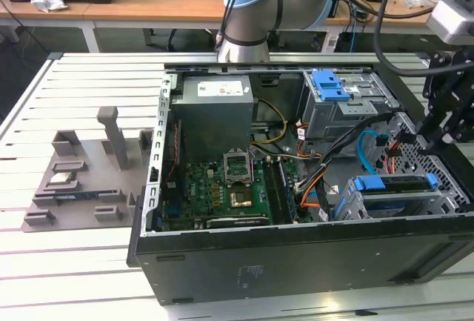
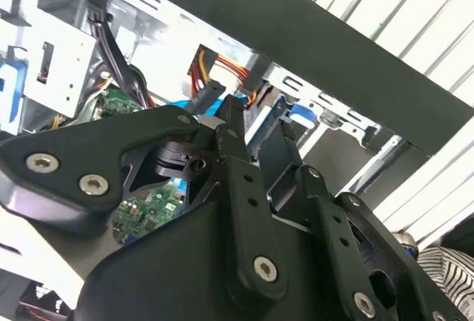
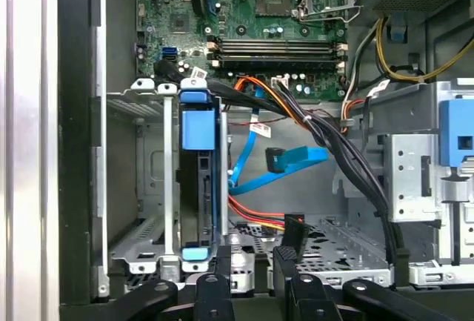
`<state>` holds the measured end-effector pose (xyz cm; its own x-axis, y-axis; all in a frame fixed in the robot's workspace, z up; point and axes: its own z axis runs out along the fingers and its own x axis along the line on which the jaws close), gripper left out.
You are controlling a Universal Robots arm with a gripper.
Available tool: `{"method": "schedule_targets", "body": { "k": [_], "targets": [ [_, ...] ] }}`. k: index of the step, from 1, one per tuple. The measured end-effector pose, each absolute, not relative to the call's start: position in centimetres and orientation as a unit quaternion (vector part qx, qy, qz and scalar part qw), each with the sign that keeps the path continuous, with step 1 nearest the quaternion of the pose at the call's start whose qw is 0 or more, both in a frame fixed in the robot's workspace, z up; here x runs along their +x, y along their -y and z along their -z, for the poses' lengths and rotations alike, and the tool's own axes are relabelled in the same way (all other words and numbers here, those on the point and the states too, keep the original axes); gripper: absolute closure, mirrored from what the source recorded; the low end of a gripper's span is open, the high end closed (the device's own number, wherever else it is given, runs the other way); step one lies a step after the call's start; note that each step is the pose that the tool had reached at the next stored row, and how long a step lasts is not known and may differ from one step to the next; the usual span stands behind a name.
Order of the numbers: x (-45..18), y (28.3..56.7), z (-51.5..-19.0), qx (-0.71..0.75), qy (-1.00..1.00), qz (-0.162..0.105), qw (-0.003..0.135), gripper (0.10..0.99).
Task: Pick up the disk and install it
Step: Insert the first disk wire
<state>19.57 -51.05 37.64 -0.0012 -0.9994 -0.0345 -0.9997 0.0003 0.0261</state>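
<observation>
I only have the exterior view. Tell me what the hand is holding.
Observer: Nothing; in the second wrist view the hand is open and empty.
Operator: Report how the disk sits.
Observer: In the first wrist view the disk stands on edge inside its metal bay.
Operator: Check the blue cable.
Observer: Its connector hangs loose beside that bay, seemingly unplugged.

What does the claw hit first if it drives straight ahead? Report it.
Probably the black connector on the red and orange cables, directly beyond the open claw; the disk stands beside that line in its cage. Depth is unclear.
</observation>
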Motion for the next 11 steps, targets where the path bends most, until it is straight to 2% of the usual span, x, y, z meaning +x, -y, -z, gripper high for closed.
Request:
{"method": "schedule_targets", "body": {
  "k": [11],
  "targets": [
    [19.58, 49.96, -37.59, -0.707, -0.707, -0.021, 0.003, 0.725]
  ]
}}
